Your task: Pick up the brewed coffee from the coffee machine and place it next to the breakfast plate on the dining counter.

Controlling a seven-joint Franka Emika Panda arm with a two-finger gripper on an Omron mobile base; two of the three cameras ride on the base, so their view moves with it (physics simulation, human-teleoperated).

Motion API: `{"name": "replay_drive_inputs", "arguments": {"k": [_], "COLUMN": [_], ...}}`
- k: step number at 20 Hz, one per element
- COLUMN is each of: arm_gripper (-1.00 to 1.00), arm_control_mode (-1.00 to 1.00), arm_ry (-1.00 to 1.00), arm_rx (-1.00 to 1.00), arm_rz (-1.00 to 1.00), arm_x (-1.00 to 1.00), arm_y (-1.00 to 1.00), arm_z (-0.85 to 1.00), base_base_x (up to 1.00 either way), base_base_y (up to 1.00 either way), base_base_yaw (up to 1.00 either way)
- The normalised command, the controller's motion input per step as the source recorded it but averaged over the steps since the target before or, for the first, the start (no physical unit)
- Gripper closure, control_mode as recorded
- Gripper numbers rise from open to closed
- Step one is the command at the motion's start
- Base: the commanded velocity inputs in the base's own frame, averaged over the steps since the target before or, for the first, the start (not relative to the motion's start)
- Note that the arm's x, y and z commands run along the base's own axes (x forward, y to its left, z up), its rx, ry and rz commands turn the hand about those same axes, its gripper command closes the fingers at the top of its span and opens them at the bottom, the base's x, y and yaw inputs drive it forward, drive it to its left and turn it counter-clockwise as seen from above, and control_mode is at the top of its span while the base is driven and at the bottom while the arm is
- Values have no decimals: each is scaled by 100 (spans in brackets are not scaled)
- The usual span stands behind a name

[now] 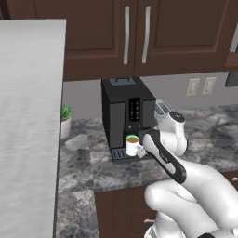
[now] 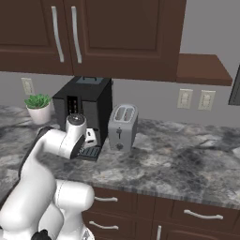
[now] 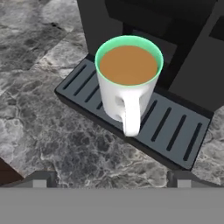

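Observation:
The brewed coffee (image 3: 127,87), a white mug with a green rim and brown liquid, stands upright on the slotted drip tray (image 3: 175,127) of the black coffee machine (image 1: 128,111). Its handle points toward my hand. My gripper (image 3: 113,180) is open and hovers just in front of and slightly above the mug, with its fingertips (image 3: 41,179) spread wide and nothing between them. The left base view shows the mug (image 1: 132,145) under the machine's spout with my hand close on its right. The breakfast plate and the dining counter are out of view.
A silver toaster (image 2: 122,126) stands right of the coffee machine (image 2: 86,105) on the marble counter (image 2: 187,159). A small potted plant (image 2: 38,107) sits left of the machine. Dark upper cabinets (image 1: 139,32) hang above it. A tall grey panel (image 1: 28,121) rises at the left.

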Motion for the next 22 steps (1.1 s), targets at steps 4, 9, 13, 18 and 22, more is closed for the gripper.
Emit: {"name": "replay_drive_inputs", "arguments": {"k": [4,9,13,18,22], "arm_gripper": [-100,-100,-100,-100,-100], "arm_control_mode": [-100,-100,-100,-100,-100], "arm_ry": [-5,-5,-1,0,0], "arm_rx": [3,5,3,1,2], "arm_rz": [4,4,4,4,4], "arm_x": [21,23,28,31,28], "arm_y": [1,1,9,9,3], "arm_z": [-15,-14,-22,-31,-26], "base_base_x": [0,0,0,0,0], "base_base_y": [0,0,0,0,0], "base_base_yaw": [0,0,0,0,0]}}
